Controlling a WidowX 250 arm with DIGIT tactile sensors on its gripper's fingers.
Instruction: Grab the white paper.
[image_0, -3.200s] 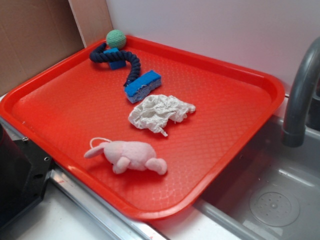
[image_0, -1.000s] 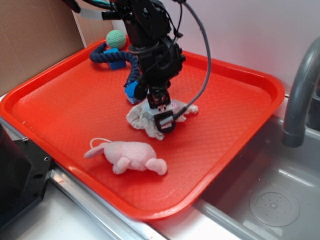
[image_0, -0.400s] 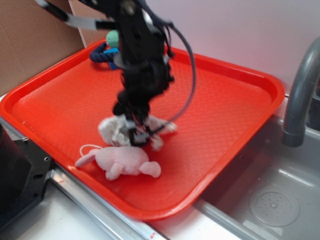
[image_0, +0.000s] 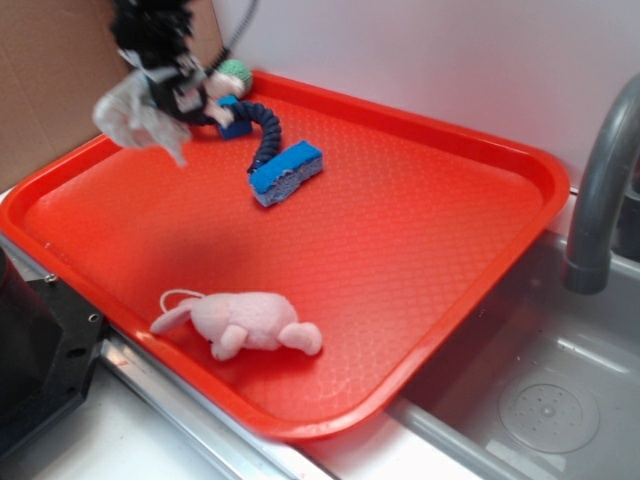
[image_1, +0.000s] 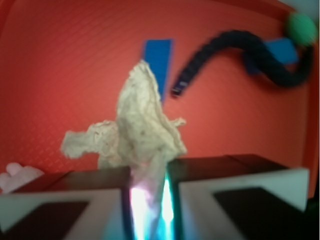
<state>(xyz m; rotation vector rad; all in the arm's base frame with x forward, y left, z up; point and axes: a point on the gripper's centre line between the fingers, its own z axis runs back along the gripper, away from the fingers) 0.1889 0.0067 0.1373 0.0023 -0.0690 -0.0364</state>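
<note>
From the exterior view, my gripper (image_0: 165, 85) hangs above the far-left corner of the red tray (image_0: 420, 250), pinching the white paper (image_0: 135, 118), which dangles clear of the tray surface. Below lie the blue sponge (image_0: 287, 172), the dark rope toy (image_0: 255, 125) with its green ball (image_0: 233, 72), and the pink plush bunny (image_0: 245, 322) near the front edge.

From the wrist view, my 2 fingers (image_1: 75, 200) sit narrow — clamped on the paper (image_1: 140, 125), bunched upward between them.
</note>
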